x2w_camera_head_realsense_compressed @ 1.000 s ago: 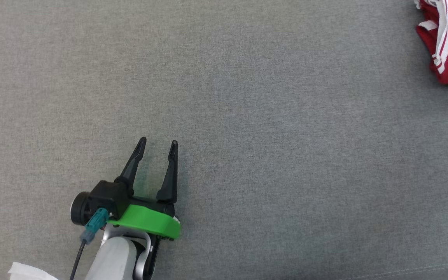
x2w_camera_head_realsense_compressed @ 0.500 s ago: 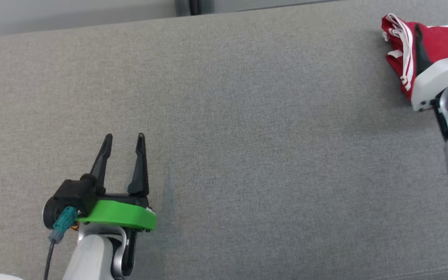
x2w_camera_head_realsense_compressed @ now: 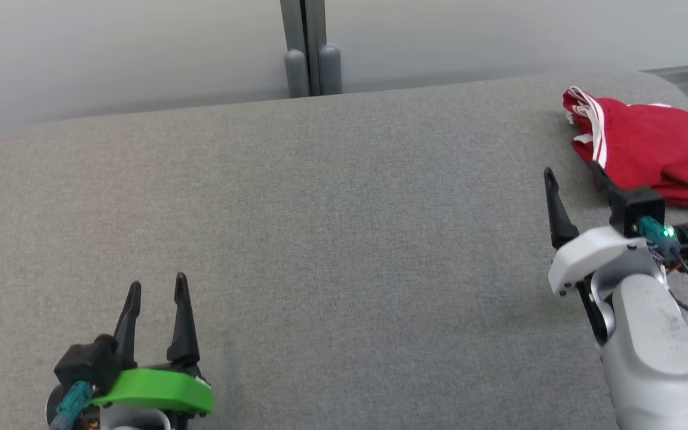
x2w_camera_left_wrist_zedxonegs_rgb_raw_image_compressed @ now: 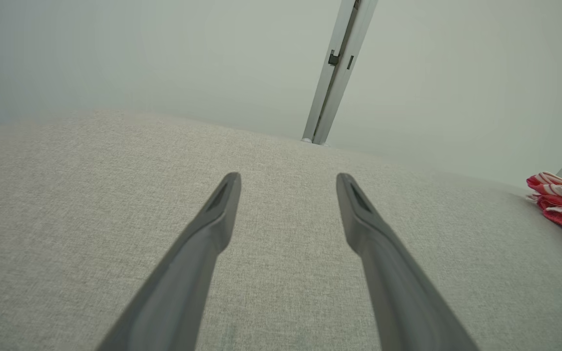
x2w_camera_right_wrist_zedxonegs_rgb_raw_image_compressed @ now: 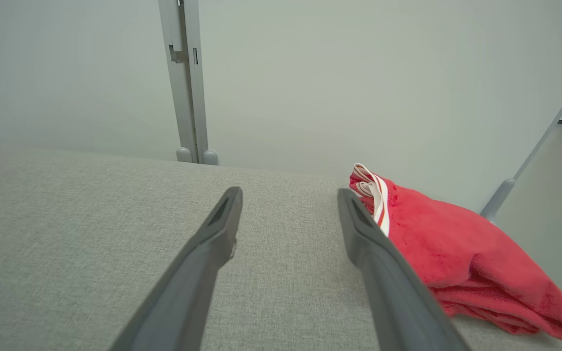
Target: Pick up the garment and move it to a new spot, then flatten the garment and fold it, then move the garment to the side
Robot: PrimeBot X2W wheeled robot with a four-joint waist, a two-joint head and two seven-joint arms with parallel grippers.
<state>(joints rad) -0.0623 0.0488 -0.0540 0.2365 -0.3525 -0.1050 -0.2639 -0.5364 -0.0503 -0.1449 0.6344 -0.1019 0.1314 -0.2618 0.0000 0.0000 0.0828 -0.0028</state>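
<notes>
On the far right corner of the grey cushion (x2w_camera_head_realsense_compressed: 344, 239) lies the red garment (x2w_camera_head_realsense_compressed: 654, 140), with neither gripper touching it. Since the earlier head view the camera has tipped upward, so a pale wall (x2w_camera_head_realsense_compressed: 111, 54) and a grey post (x2w_camera_head_realsense_compressed: 311, 48) now show behind the cushion. The right gripper (x2w_camera_head_realsense_compressed: 572, 172), which overlapped the garment then, now stands just short of its near-left edge, its 2 fingers spread and grasping nothing. The left gripper (x2w_camera_head_realsense_compressed: 157, 282) sits at the lower left, likewise released, its 2 fingers apart above bare cushion and well apart from the garment. The garment is a compact, rumpled bundle with stacked layers along its near edge. White stripes run along its far-left end.
</notes>
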